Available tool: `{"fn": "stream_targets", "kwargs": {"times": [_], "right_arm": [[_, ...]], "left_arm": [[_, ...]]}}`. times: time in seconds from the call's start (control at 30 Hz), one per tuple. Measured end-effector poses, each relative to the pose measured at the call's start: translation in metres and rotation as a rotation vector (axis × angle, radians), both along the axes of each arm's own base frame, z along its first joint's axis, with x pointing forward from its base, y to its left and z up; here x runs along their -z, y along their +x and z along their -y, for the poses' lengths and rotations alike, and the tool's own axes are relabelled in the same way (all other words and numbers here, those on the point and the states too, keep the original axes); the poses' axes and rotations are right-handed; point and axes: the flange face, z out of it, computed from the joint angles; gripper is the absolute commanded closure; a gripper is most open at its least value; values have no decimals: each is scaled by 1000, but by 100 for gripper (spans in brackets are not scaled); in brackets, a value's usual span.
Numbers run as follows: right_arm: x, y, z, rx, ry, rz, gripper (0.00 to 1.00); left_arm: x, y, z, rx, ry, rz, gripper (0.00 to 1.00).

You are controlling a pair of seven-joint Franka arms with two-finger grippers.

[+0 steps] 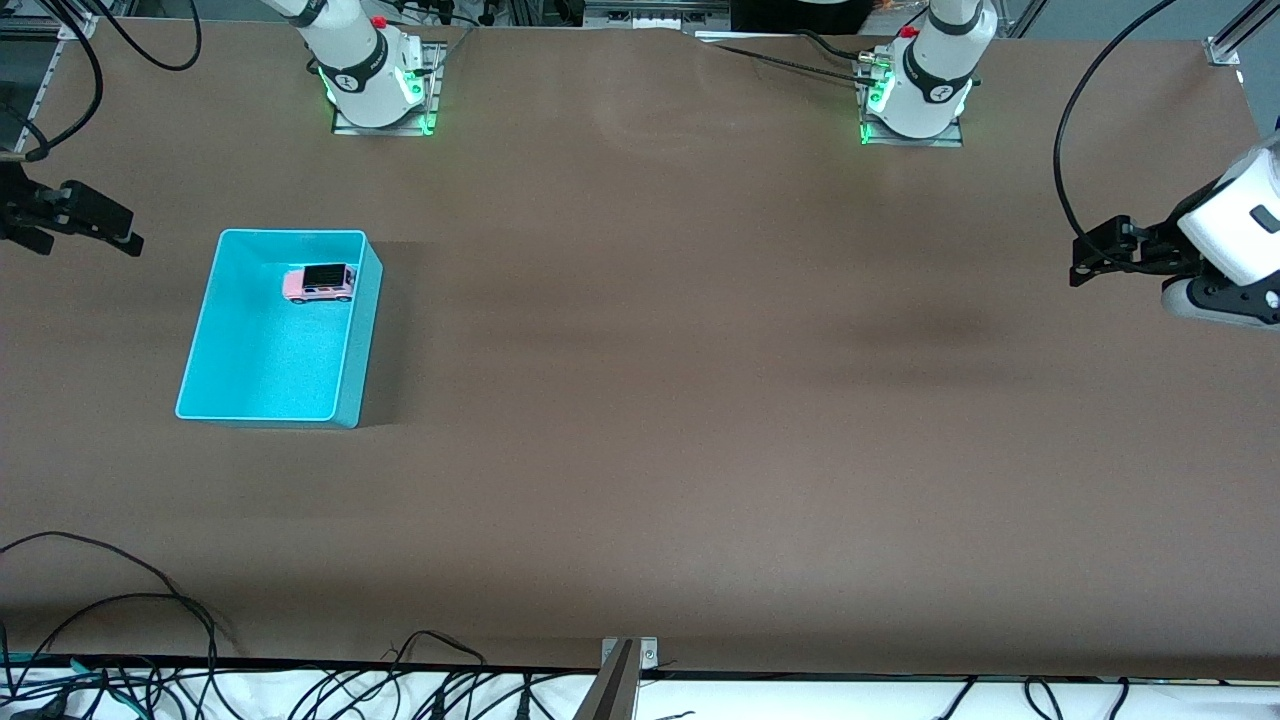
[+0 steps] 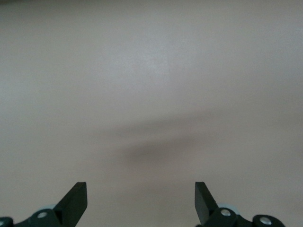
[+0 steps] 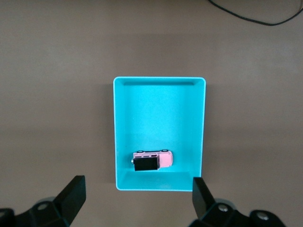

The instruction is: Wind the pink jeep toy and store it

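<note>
Pale pink boxy jeep toy with black roof and dark wheels [image 1: 320, 283] sits upright inside the open cyan rectangular plastic bin [image 1: 362, 330], in the part of the bin farthest from the front camera, close to the wall toward the left arm's end. Bin sits on the brown table [image 1: 700, 400] toward the right arm's end.

Right gripper [image 1: 70, 220]: black fingers spread apart, nothing between them, up in the air at the table edge on the right arm's end, just off the bin's corner. Right wrist view looks down on the bin; the jeep [image 3: 152, 160] shows below and between the fingertips [image 3: 73, 189], not touched.

Left gripper [image 1: 1100, 258]: fingers also spread apart, empty, over bare table at the left arm's end, well apart from the bin and the jeep. Left wrist view shows only its fingertips [image 2: 75, 196] and table surface with a faint shadow [image 2: 156, 151] beneath.
</note>
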Motion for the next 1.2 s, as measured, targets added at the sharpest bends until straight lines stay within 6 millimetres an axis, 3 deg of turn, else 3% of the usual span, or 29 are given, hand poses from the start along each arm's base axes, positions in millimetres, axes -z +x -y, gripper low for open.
{"fn": "stream_targets", "kwargs": {"times": [0.37, 1.2], "right_arm": [[-1, -21, 1, -10, -3, -7, 0], [2, -6, -19, -50, -55, 6, 0]], "left_arm": [[2, -22, -8, -13, 4, -5, 0], [12, -35, -16, -36, -31, -27, 0]]}}
